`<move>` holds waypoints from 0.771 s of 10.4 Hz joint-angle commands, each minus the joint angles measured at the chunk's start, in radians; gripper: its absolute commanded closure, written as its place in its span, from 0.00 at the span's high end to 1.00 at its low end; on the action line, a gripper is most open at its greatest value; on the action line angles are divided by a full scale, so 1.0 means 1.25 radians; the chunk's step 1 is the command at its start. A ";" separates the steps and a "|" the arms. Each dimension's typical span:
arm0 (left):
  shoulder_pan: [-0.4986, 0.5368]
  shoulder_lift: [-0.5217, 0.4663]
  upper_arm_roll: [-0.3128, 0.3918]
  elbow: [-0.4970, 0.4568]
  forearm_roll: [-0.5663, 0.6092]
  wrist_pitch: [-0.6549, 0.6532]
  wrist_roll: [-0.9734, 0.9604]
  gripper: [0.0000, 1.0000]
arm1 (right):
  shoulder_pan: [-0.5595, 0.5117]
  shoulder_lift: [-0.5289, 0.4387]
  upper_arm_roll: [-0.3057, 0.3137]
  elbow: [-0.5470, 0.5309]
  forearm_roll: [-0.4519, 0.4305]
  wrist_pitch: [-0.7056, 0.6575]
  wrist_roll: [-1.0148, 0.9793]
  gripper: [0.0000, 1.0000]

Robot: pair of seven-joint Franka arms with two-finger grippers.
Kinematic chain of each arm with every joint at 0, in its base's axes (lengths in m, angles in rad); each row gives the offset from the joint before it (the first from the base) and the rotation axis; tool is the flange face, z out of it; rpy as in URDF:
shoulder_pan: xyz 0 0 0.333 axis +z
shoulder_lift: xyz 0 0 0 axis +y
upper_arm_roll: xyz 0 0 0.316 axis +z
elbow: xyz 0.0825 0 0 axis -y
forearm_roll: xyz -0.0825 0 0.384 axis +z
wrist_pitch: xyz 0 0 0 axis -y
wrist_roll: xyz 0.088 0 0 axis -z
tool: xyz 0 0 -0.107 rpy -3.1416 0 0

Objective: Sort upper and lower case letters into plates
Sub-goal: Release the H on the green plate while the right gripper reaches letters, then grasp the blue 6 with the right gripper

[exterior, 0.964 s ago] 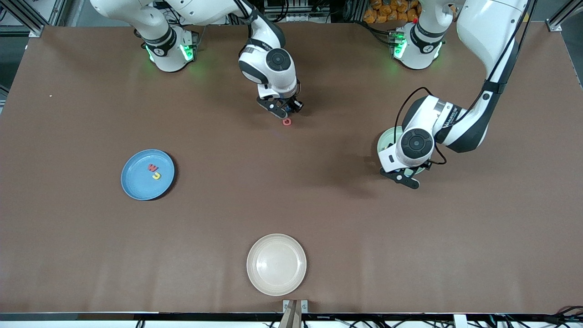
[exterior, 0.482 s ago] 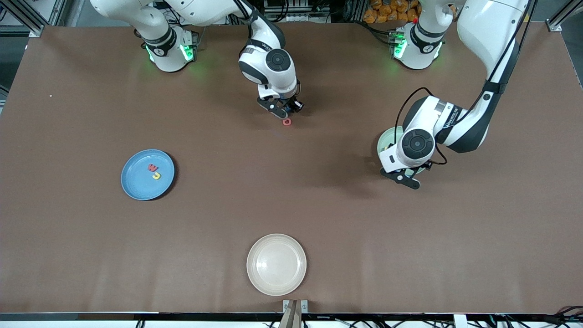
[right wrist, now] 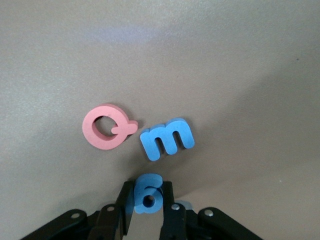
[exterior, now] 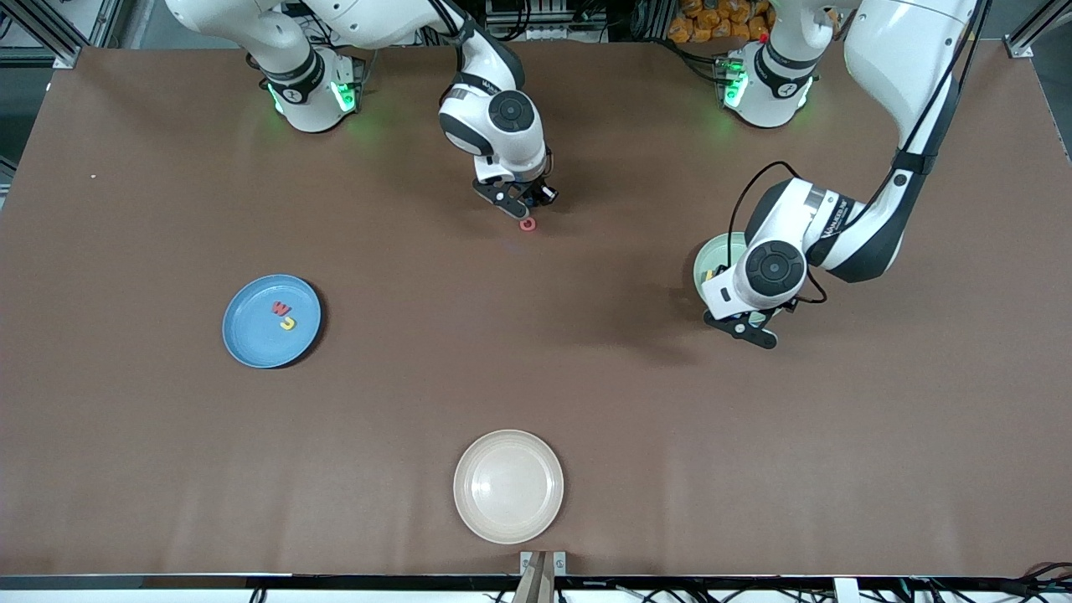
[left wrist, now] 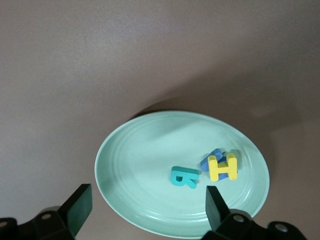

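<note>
Closing right gripper (right wrist: pixel 147 200) now pinches blue letter (right wrist: pixel 148 193) — pick secured; left gripper (left wrist: pixel 145 207), wide open, hovering at mint plate (left wrist: pixel 130 165).

I read a pink Q (right wrist: pixel 106 127) and a blue m (right wrist: pixel 167 138) lying on the tabletop (right wrist: pixel 225 60), a red W (exterior: pixel 280 309) in the blue plate (exterior: pixel 251 339), and a yellow H (left wrist: pixel 223 167) in the green plate (left wrist: pixel 135 160).

The left arm's wrist covers most of the pale mint green round plastic plate (exterior: pixel 708 260) in the front view; the small blue chunky letter (left wrist: pixel 212 157) lies partly under the yellow chunky letter (left wrist: pixel 222 167), shape unreadable
</note>
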 commanded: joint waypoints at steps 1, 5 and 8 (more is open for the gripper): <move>0.003 0.002 -0.004 0.012 -0.015 -0.015 -0.005 1.00 | -0.002 0.008 0.003 -0.005 -0.021 0.011 0.018 0.31; 0.001 0.002 -0.003 0.013 -0.046 -0.015 -0.012 1.00 | -0.030 -0.033 0.007 -0.001 -0.028 -0.013 0.011 0.00; 0.000 0.002 -0.003 0.013 -0.046 -0.015 -0.014 1.00 | -0.099 -0.123 0.026 0.051 -0.006 -0.141 -0.005 0.00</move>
